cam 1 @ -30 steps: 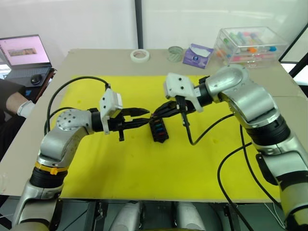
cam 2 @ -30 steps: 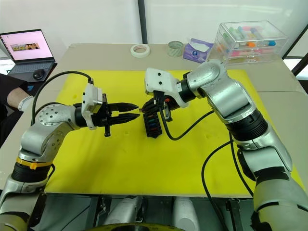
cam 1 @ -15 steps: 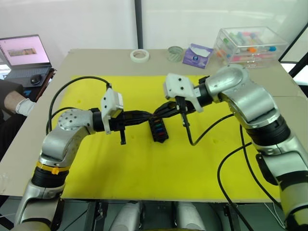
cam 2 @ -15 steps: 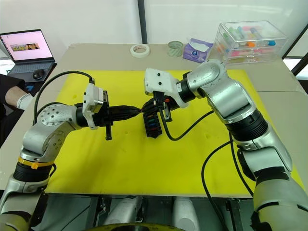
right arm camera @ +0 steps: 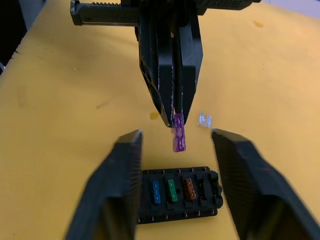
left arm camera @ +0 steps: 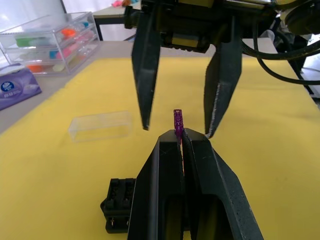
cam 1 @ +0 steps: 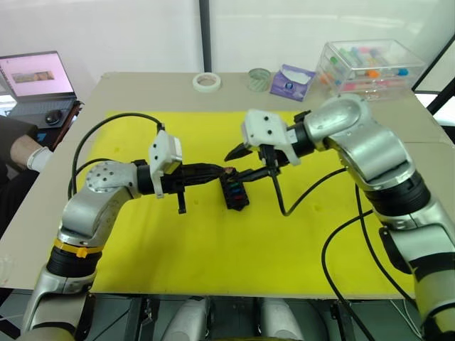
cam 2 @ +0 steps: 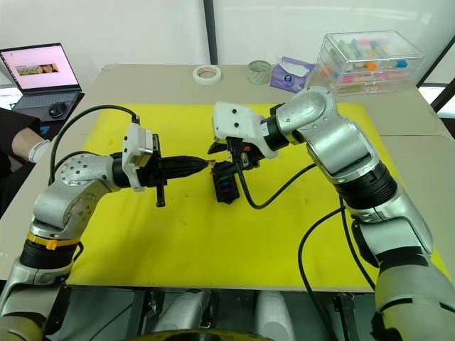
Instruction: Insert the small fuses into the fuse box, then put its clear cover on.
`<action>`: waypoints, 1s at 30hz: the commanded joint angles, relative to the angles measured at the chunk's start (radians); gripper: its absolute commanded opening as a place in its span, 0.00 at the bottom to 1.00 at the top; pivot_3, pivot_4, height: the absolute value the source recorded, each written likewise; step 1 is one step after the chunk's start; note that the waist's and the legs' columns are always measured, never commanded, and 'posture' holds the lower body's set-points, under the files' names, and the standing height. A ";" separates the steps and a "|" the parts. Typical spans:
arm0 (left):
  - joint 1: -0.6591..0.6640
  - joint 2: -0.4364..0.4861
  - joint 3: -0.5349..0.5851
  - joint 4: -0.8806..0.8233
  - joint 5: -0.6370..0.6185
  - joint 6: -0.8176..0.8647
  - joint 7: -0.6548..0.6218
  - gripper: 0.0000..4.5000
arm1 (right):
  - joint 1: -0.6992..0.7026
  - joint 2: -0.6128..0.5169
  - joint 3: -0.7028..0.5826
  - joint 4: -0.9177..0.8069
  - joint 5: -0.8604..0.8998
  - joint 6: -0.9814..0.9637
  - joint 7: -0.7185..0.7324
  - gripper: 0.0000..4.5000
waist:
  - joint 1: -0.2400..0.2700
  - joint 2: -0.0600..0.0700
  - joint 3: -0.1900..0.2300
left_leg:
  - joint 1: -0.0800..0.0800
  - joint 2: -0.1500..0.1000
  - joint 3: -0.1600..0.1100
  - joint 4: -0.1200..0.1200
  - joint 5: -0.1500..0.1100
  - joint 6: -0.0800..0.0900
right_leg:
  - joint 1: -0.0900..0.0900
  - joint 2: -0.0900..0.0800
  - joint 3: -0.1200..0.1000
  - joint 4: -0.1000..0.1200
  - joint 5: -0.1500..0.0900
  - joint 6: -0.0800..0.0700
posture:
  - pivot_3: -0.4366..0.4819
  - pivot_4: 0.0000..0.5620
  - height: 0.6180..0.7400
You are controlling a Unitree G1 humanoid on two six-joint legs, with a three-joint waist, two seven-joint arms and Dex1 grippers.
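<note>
My left gripper [cam 1: 223, 170] is shut on a small purple fuse [left arm camera: 177, 121], held just above the black fuse box [cam 1: 234, 193] on the yellow mat [cam 1: 213, 241]. My right gripper [cam 1: 239, 162] faces it from the other side, open, with one finger on each side of the purple fuse [right arm camera: 178, 136] and not touching it. The fuse box [right arm camera: 177, 200] holds blue, green and brown fuses in its slots. A tiny pale fuse [right arm camera: 204, 120] lies on the mat near the box. Farther out on the mat lies the clear cover [left arm camera: 100, 126].
Beyond the mat stand a large clear box of coloured tubes [cam 1: 370, 65], a purple tissue pack [cam 1: 291, 80], a tape roll [cam 1: 207, 82] and a greenish roll [cam 1: 259, 78]. A laptop [cam 1: 35, 74] and a person's hand [cam 1: 32, 155] are at the far left.
My left gripper closed on the purple fuse that the right gripper was holding. The right gripper has now opened and let it go.
</note>
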 commanded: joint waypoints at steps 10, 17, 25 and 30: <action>-0.007 0.002 0.002 -0.010 0.021 -0.035 -0.005 0.00 | -0.014 -0.001 -0.056 -0.051 0.027 0.039 -0.033 0.41 | 0.000 0.000 0.000 | 0.000 0.000 0.000 0.000 0.000 0.000 | 0.000 0.000 0.000 0.000 0.000 0.000 | 0.48 0.27 1.00; -0.006 0.000 0.002 -0.016 0.020 -0.040 -0.008 0.00 | -0.006 0.002 -0.046 -0.054 0.031 0.044 -0.037 0.27 | 0.000 0.000 0.000 | 0.000 0.000 0.000 0.000 0.000 0.000 | 0.000 0.000 0.000 0.000 0.000 0.000 | 0.48 0.27 1.00; 0.000 0.000 0.002 -0.024 0.019 -0.044 -0.006 0.00 | -0.004 0.003 -0.046 -0.058 0.038 0.051 -0.033 0.23 | 0.000 0.000 0.000 | 0.000 0.000 0.000 0.000 0.000 0.000 | 0.000 0.000 0.000 0.000 0.000 0.000 | 0.48 0.27 1.00; 0.000 -0.001 0.002 -0.027 0.013 -0.041 -0.005 0.00 | -0.002 0.002 -0.044 -0.059 0.042 0.052 -0.028 0.01 | 0.000 0.000 0.000 | 0.000 0.000 0.000 0.000 0.000 0.000 | 0.000 0.000 0.000 0.000 0.000 0.000 | 0.48 0.27 1.00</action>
